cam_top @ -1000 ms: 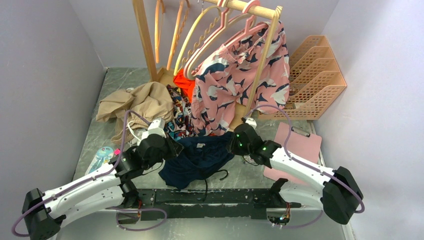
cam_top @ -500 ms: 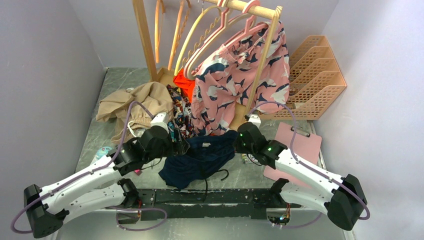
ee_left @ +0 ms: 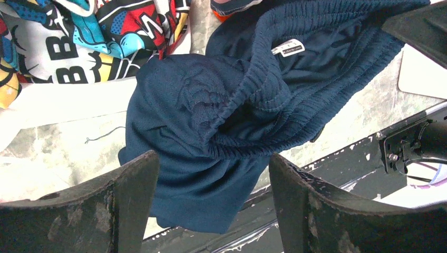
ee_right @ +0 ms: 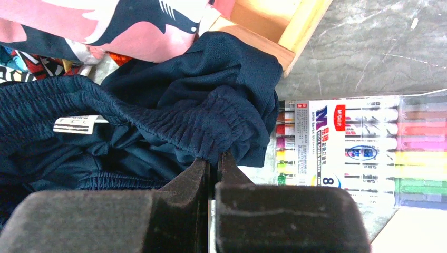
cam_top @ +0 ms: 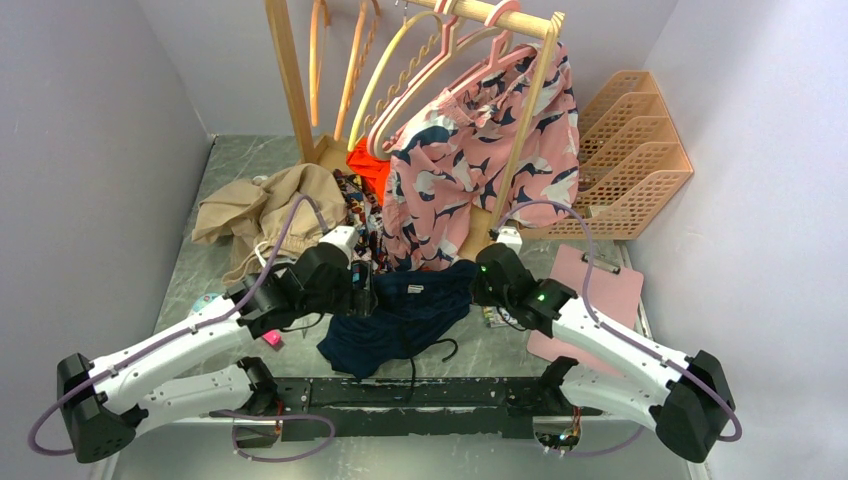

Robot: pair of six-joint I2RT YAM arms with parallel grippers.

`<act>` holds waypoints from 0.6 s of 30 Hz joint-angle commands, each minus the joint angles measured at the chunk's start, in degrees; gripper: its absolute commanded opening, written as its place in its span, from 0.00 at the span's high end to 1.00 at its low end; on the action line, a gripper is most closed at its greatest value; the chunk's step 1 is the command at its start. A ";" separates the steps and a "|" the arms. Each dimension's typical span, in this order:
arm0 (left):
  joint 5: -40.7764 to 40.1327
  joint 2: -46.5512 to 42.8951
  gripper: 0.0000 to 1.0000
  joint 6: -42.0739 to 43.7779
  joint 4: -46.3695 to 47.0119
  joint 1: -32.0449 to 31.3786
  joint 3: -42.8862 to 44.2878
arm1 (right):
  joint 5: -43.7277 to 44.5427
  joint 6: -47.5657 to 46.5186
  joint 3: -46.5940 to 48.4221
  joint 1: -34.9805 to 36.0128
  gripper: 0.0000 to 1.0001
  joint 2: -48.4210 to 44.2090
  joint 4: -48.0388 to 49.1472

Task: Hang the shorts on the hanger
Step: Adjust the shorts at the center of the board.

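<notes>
Left end effector (ee_left: 213, 158) has pushed forward to the shorts (cam_top: 400, 315).
Its jaws stand wide apart over the navy waistband; the right end effector (ee_right: 213, 158) pinches the waistband's other end, shorts sagging onto the grey marbled table (cam_top: 230, 165) between lilac walls (cam_top: 90, 150).

Two pairs of shorts, navy shorts (cam_top: 400, 320) and pink printed shorts (cam_top: 470, 160); one tan garment (cam_top: 270, 205); one pink clipboard (cam_top: 600, 285); one marker pack (ee_right: 348, 142) (its label reads 8).
</notes>
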 commanded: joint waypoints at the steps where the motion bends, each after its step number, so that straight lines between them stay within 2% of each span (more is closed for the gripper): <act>1: 2.11 -2.68 0.20 4.16 3.53 0.90 -2.62 | 0.35 -1.66 0.21 -0.71 1.00 -2.01 -0.24; 7: 8.13 -2.45 0.22 7.88 9.78 4.33 -3.68 | -0.95 -2.24 -0.71 -0.78 1.00 -3.73 0.12; 18: 14.33 -0.86 0.33 12.00 11.96 11.90 -5.72 | -1.84 -3.13 -1.16 -0.81 1.00 -5.10 -0.10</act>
